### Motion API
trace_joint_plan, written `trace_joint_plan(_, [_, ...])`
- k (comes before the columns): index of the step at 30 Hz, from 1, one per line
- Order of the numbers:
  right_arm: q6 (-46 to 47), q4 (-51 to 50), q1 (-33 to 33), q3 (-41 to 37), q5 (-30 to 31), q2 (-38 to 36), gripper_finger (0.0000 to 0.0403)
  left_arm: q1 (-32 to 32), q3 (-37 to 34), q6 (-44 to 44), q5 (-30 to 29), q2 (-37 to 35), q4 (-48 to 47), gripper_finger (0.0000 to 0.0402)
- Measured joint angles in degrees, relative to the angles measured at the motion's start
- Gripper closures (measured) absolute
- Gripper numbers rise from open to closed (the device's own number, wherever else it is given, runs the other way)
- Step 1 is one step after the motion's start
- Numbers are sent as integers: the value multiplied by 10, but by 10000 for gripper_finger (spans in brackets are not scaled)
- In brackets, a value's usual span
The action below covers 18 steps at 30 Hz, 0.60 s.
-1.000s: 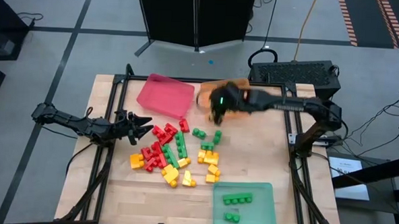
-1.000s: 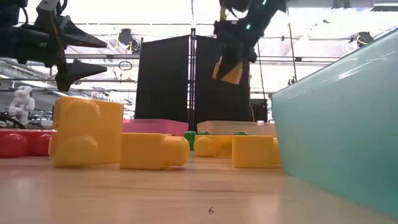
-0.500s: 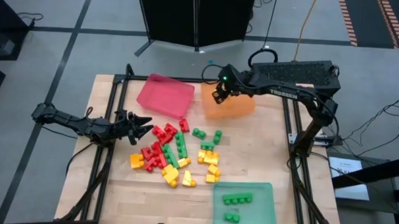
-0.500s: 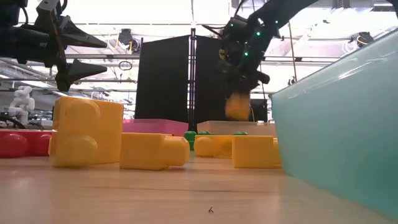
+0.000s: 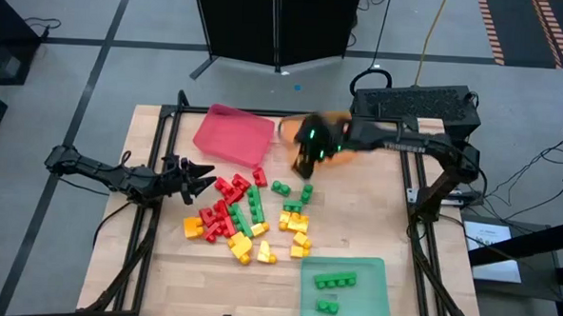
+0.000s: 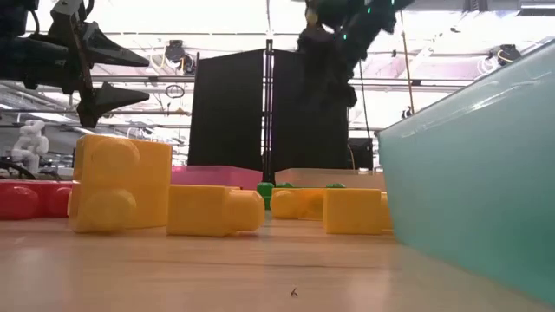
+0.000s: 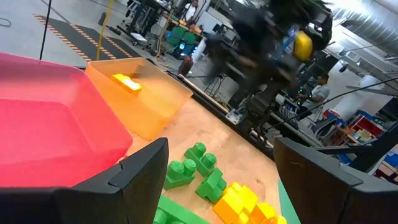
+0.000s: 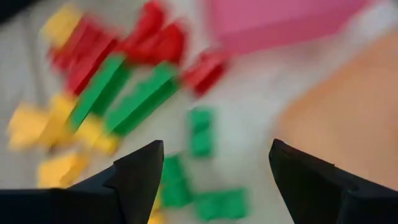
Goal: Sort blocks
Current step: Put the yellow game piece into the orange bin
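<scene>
The blocks (image 5: 246, 218), red, yellow and green, lie in a loose pile on the table's middle; some of them show blurred in the right wrist view (image 8: 124, 93). My right gripper (image 5: 305, 157) (image 8: 216, 144) is open and holds nothing, hanging in the air between the orange tray (image 5: 333, 116) and the pile. One yellow block (image 7: 126, 83) lies in the orange tray. My left gripper (image 5: 204, 178) (image 7: 221, 143) is open and waits above the table at the pile's left side.
A red tray (image 5: 233, 134) sits at the far left of the pile. A green tray (image 5: 382, 296) near the front right edge holds a few green blocks (image 5: 338, 281). Black frame rails run along the table's sides. Bare wood lies right of the pile.
My right gripper carried a yellow block toward the far edge over the orange tray and let it go; the block fell into the tray. The gripper then swung back toward the near edge, toward the pile.
</scene>
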Motion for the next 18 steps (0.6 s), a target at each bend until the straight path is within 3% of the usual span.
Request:
trace_joint_plan(6, [-4,-4,132,0,45,30,118,0,0,0,0,0,0,110])
trace_joint_plan(13, [-15,5,188,0,49,78,115,0,0,0,1,0,-14,110])
trace_joint_plan(18, [8,6,210,0,51,111,87,0,0,0,21,0,-16,110])
